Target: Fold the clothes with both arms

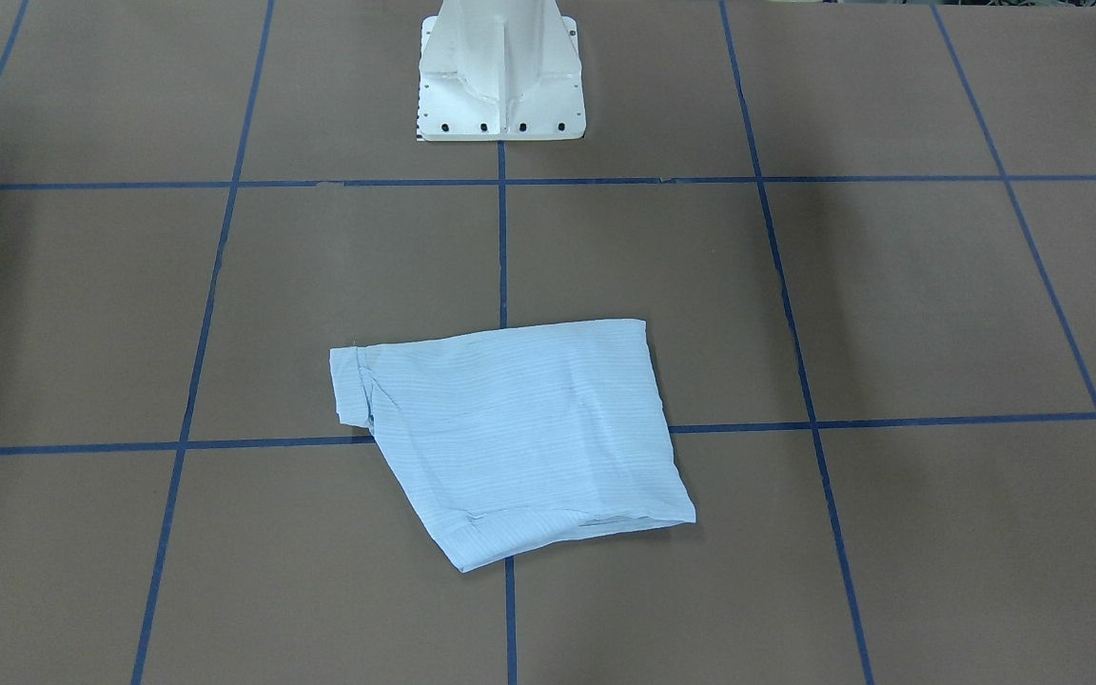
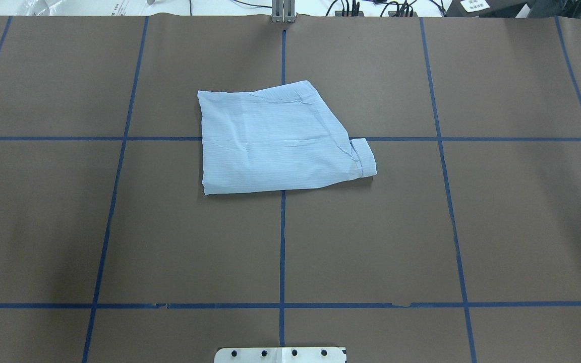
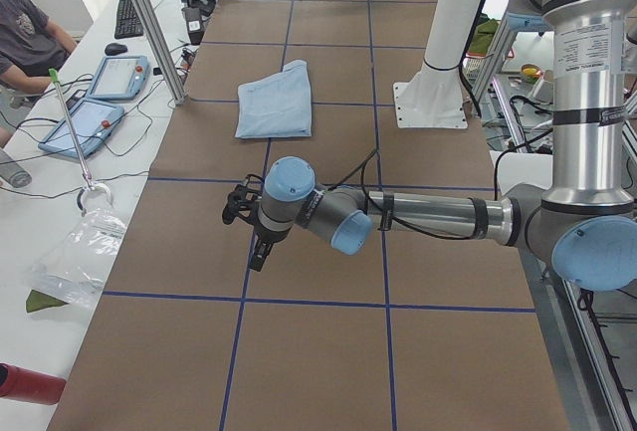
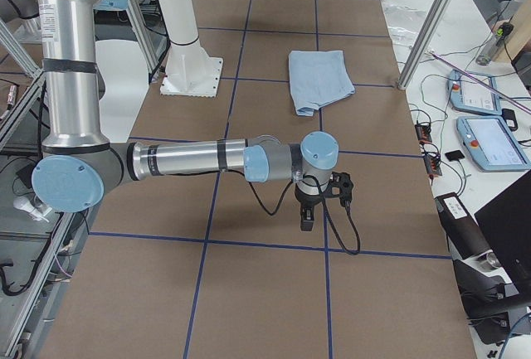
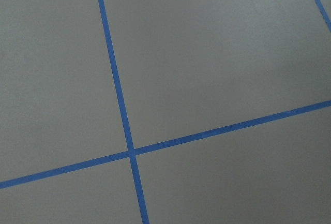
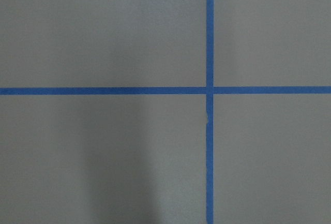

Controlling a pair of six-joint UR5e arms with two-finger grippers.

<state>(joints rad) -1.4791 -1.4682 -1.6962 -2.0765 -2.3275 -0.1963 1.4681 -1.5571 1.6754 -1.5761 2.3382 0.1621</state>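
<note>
Brown paper covers the table (image 2: 119,227), gridded with blue tape (image 2: 282,242). Nearest the robot, at 6 o'clock in the overhead view: white pedestal base (image 2: 280,354).

Left gripper (image 3: 257,260) and right gripper (image 4: 305,220) hang well above bare paper at opposite ends of the table, well apart from the cloth. Both show only in the side views, so I cannot tell whether the fingers are parted or closed. The wrist cameras show only paper and tape.

Farther out, toward 12 o'clock from the base: pale-blue striped shirt (image 2: 275,143), lying flat and already folded into a skewed packet over a tape crossing. A cuff (image 2: 363,159) juts out at its 3 o'clock edge.

Handling (judgement): light, thin, limp, several layers. It will likely sag and slide on the paper. Pinch through all layers at two corners of one edge, one arm on each.

Containers: one clear plastic bag (image 3: 75,252) on the side bench. Its contents are not legible.
</note>
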